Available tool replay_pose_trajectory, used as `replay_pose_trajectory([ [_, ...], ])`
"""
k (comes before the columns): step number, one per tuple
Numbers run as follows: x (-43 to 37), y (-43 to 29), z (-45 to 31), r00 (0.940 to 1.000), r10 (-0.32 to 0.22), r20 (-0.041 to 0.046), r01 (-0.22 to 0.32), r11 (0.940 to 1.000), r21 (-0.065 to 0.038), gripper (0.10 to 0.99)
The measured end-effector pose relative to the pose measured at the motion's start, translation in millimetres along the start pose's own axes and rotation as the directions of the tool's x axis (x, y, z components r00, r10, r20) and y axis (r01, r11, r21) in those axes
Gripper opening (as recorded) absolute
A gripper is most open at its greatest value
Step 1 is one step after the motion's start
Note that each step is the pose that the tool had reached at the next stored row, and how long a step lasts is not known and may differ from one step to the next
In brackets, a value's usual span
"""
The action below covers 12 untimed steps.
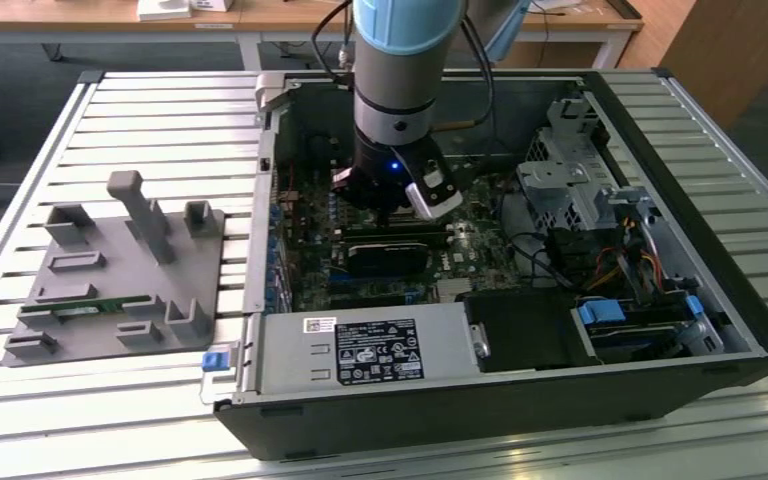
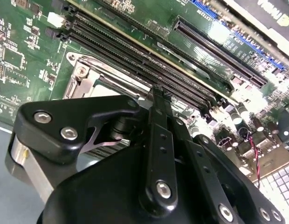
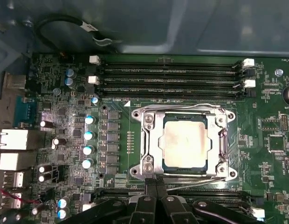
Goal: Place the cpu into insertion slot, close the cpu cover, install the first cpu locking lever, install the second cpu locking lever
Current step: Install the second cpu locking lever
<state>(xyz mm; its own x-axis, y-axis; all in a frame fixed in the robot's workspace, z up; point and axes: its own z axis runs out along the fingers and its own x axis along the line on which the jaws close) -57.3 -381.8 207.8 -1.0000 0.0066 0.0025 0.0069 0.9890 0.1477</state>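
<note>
Black gripper point(image 3: 156, 201) linkage closest, fingers drawn together on nothing, hovering at the edge of the insertion slot point(image 3: 184, 142). Seated already: cpu point(image 3: 185, 143), with cpu cover point(image 3: 154, 142) lowered flat around it to clamp it.

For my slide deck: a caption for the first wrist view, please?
Cpu seated in socket with cpu cover closed over it, gripper at the frame's edge.

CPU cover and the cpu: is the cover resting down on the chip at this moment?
Touching, as far as it shows. In the first wrist view the cpu cover lies flat around the cpu, its window edges overlapping the chip's rim with no gap visible.
</note>
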Motion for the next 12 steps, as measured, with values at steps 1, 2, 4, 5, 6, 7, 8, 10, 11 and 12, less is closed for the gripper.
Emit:
replay_pose_trajectory([
  [1,0.2,-1.1,-0.2,1.0,0.0,0.0,0.0,1.0,-0.005,0.106],
  [2,0.4,-2.4,-0.3,1.0,0.0,0.0,0.0,0.9999,-0.011,0.106],
  [4,1.2,-4.7,-0.7,1.0,0.0,-0.0001,0.0,0.9997,-0.024,0.106],
  [5,2.2,-5.5,-0.8,1.0,0.0,0.0001,0.0,0.9994,-0.034,0.106],
  [6,3.3,-6.3,-0.9,1.0,0.0,0.0003,0.0,0.999,-0.044,0.106],
  [7,4.5,-7.1,-1.0,1.0,0.0,0.0007,0.0,0.9987,-0.051,0.106],
  [8,5.5,-7.8,-1.2,1.0,0.0,0.0012,0.0,0.9984,-0.056,0.106],
  [10,6.3,-9.7,-1.4,1.0,0.0,0.0016,0.001,0.998,-0.063,0.106],
  [11,6.6,-10.6,-1.6,1.0,0.0,0.0017,0.0,0.9976,-0.07,0.106],
  [12,6.7,-11.7,-1.7,1.0,0.0,0.0018,0.0,0.9968,-0.08,0.106],
])
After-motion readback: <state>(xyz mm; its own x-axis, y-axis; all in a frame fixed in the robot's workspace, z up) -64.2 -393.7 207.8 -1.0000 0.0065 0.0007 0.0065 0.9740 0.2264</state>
